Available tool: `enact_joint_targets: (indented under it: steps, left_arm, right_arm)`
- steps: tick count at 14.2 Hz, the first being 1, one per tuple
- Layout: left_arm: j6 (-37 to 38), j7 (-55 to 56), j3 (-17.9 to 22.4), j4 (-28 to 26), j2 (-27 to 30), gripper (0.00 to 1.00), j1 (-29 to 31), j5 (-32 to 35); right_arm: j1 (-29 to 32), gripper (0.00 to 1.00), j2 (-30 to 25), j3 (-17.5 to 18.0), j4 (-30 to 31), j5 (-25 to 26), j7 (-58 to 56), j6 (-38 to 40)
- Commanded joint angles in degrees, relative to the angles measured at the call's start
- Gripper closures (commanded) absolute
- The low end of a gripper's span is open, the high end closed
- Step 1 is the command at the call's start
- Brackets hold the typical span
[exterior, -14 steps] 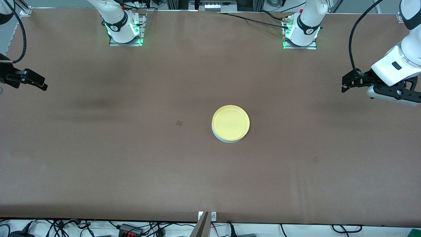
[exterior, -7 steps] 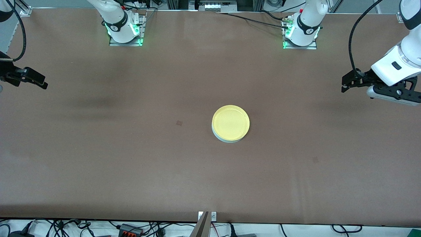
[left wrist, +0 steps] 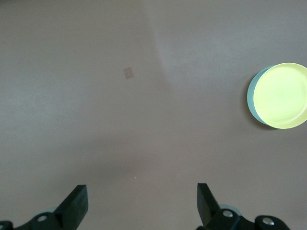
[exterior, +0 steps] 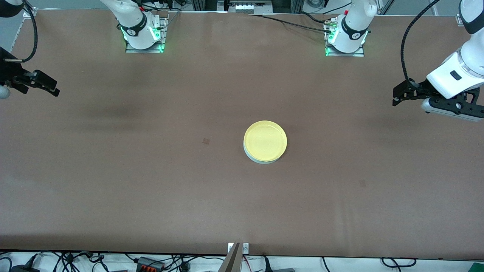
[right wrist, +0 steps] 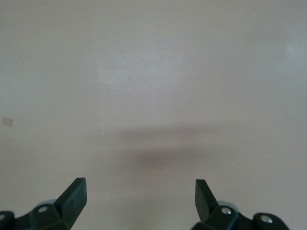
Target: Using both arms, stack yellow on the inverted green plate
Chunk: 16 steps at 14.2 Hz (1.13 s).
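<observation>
The yellow plate rests on top of the green plate at the middle of the table; only a thin mint rim of the green plate shows under it. Both also show in the left wrist view, the yellow plate over the green plate. My left gripper is open and empty, up over the left arm's end of the table, well apart from the stack; its own view shows it too. My right gripper is open and empty, over the right arm's end.
The brown table carries a small darker square mark beside the stack toward the right arm's end, and another nearer the front camera toward the left arm's end. The arm bases stand along the table's top edge.
My right gripper has drifted a little toward the table's middle. The left gripper and the stacked plates have not moved.
</observation>
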State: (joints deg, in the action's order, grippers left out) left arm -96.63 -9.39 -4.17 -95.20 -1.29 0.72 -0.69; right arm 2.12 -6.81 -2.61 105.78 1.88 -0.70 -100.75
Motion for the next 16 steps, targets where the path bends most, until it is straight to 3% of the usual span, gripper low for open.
enact_joint_targets:
  steps: [1,16]
  left_arm:
    - [1.27,-0.1,-0.05,1.16,-0.03,0.0,-0.11,-0.37]
    - [2.06,0.78,-0.05,1.25,-0.03,0.0,-0.11,-0.37]
  right_arm:
    - [-0.27,0.0,-1.45,0.68,0.92,1.02,-0.18,0.38]
    - [-0.19,0.0,-1.54,0.5,0.75,1.02,-0.27,2.84]
